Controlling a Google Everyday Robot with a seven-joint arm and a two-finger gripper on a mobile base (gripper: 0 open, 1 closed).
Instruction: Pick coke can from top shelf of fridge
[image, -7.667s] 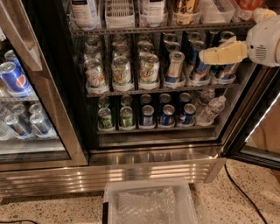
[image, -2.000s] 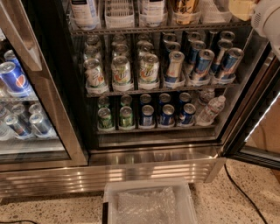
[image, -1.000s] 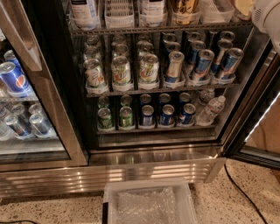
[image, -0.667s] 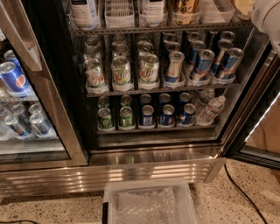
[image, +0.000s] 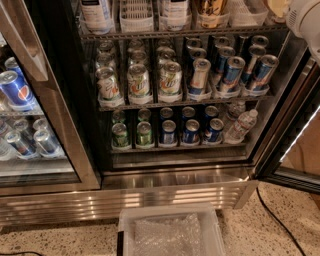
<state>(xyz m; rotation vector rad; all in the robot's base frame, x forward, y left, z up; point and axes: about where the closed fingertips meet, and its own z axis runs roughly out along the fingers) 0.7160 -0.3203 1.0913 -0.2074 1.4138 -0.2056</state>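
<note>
1. The claw (image: 282, 7) is at the very top right corner, mostly cut off by the edge. It sits level with the top shelf (image: 180, 33) at the shelf's right end. Whether it is open or closed cannot be told.
2. The coke can cannot be picked out. Only the lower parts of the things on the top shelf show, and none of them reads clearly as a red can.
3. To the left of the claw, the top shelf carries a row of clear bins (image: 136, 20) with bottles (image: 96, 14) standing among them.
4. Just below the claw, on the next rack down, stand rows of blue-and-silver cans (image: 231, 75). Further left on that rack are green-and-white cans (image: 138, 80).
5. Lower again, a rack holds small green cans (image: 120, 135) and small blue cans (image: 190, 131). Tilted water bottles (image: 241, 126) are at its right end, well below the claw.
6. The fridge (image: 175, 187) has a ribbed steel base far below the claw, and its open door (image: 295, 150) hangs down to the right.
7. Far to the left, behind a glass door, are blue cola cans (image: 15, 89).
8. On the speckled floor (image: 260, 235) in front of the base sits a plastic tub (image: 170, 232), with a black cable (image: 272, 220) to its right.
</note>
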